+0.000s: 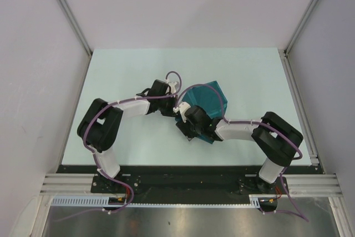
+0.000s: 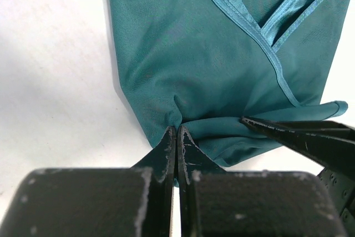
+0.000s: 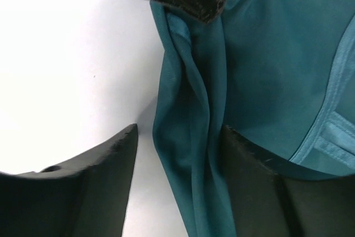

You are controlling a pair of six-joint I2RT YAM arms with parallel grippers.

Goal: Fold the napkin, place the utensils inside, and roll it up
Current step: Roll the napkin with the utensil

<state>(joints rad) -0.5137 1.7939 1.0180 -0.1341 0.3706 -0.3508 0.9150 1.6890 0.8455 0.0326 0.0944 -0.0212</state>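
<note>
Currently on the table point(image 1: 133, 76), listed in order.

Napkin point(image 1: 211, 99): teal cloth with a slight sheen, lying folded a little right of the table's centre, in front of both arms. From above it shows as a compact, angular shape. Its longer run seems to go from the far side toward the near edge, leaning slightly left, though the right arm covers its middle and the outline is not certain. In the left wrist view the cloth spreads away from the fingertips, and a hem point(image 2: 244, 20) crosses it on a diagonal, meeting a second hemmed border in a V near the far right. In the right wrist view a gathered ridge of cloth runs lengthwise, straight ahead from between the fingers.

Left gripper point(image 2: 176, 137): clenched, fingers pressed together with no gap at the tips. They pinch the near folded edge of the napkin, and the cloth puckers where it enters the tips.

Right gripper point(image 3: 178, 129): jaws apart, straddling the gathered ridge. One finger rests over the cloth. The other stands on bare table just beside the fold, not touching it. Nothing is clamped.

Relation of the two: the tips meet at the same left-hand edge of the napkin, and each gripper shows in the other's wrist view, close by.
</note>
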